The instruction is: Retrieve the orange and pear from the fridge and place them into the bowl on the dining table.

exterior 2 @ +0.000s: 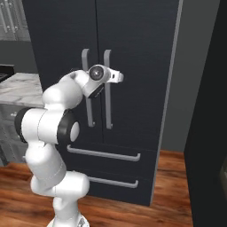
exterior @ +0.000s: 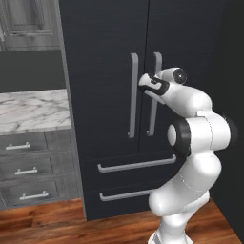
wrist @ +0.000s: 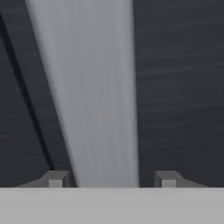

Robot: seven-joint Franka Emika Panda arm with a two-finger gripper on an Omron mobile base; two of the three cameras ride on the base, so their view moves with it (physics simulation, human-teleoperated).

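So we're right at the start here: the fridge [exterior: 143,71] is fully shut, both doors closed, and the orange and pear are presumably somewhere behind them, so no telling which shelf they sit on. Bowl and dining table aren't around either; the base is parked square in front of the fridge.

The gripper [wrist: 108,179] is up at the top part of the vertical bar handles. In the hand view one grey handle [wrist: 92,96] runs right up the middle, with one grey fingertip on each side of it, so the jaws are spread wide enough to straddle the bar and aren't pinching anything yet. From the left base view the hand sits at the right door's handle [exterior: 153,95], just beside the left door's handle [exterior: 134,95]. I can't say for sure from these angles whether the tips are touching the bar or just hanging in front of it.

So the step in hand looks like: grab the handle to open the door. Next move, I'd guess, is to push in a bit more so the bar sits deep between the tips, close down on it, then pull back along an arc about the door's hinge. Pulling straight out would probably make the grip slip off.

Off to the left there's a marble tabletop [exterior: 28,109] over grey drawers [exterior: 28,169], not involved.
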